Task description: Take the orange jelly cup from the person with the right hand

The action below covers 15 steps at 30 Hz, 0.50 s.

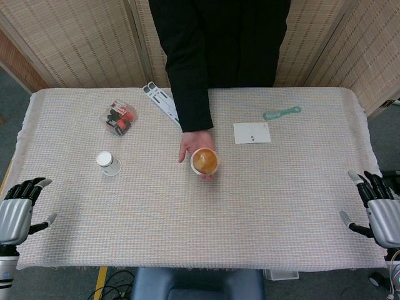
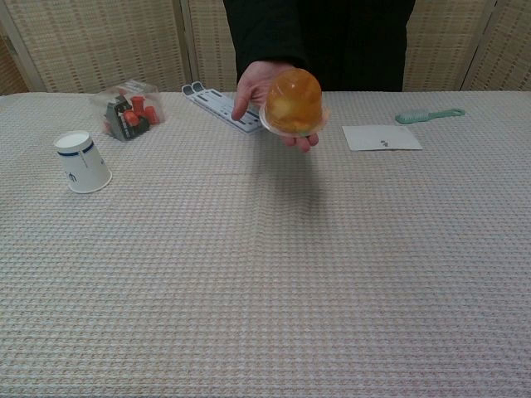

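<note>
A person in black stands at the far side of the table and holds out an orange jelly cup (image 1: 205,161) (image 2: 294,102) on their palm, above the middle of the table. My right hand (image 1: 377,204) hangs at the table's right edge, fingers apart and holding nothing, far from the cup. At the left edge my left hand (image 1: 19,209) is also open and empty. Neither hand shows in the chest view.
A white paper cup (image 1: 108,162) (image 2: 82,162) stands upside down at the left. A clear bag of red and black pieces (image 1: 119,117) (image 2: 128,111), a white strip (image 1: 162,102), a white card (image 1: 252,132) (image 2: 382,137) and a green brush (image 1: 282,112) (image 2: 429,115) lie further back.
</note>
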Tool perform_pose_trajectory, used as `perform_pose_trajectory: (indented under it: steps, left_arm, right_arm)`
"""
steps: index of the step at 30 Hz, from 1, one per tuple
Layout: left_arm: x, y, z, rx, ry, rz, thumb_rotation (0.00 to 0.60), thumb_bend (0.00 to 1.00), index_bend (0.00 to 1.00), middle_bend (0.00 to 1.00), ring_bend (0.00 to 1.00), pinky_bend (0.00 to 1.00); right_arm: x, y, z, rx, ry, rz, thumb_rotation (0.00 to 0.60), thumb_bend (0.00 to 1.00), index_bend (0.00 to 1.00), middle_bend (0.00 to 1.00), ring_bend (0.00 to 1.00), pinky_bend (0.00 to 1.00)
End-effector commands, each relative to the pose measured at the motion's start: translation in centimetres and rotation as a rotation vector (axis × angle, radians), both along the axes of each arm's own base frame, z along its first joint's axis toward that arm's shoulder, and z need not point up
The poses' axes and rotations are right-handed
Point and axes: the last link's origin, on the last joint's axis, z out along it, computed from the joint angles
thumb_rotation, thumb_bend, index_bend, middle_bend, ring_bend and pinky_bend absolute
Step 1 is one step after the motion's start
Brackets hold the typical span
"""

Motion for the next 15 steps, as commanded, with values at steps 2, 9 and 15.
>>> perform_pose_trajectory:
  steps: [2,9,15]
  left_arm:
    - [0.0,0.0,-0.1,-0.001,0.000,-0.002,0.600,0.22,0.23,0.23,0.20,0.24]
    - [0.0,-0.3,-0.1,-0.004,0.000,0.003,0.600,0.22,0.23,0.23,0.20,0.24]
    - [0.1,-0.5,0.1,0.002,0.000,0.001,0.600,0.22,0.23,0.23,0.20,0.24]
  right_arm:
    - [0.0,0.0,-0.1,-0.002,-0.008,0.003,0.600,0.31,0.00,0.12,0.03,0.03]
    - [0.6,-0.4,-0.3,0.021,-0.007,0.036,0.600,0.31,0.00,0.12,0.03,0.03]
    - [2.5,-2.3,-0.8,0.070,-0.003,0.130,0.600,0.31,0.00,0.12,0.03,0.03]
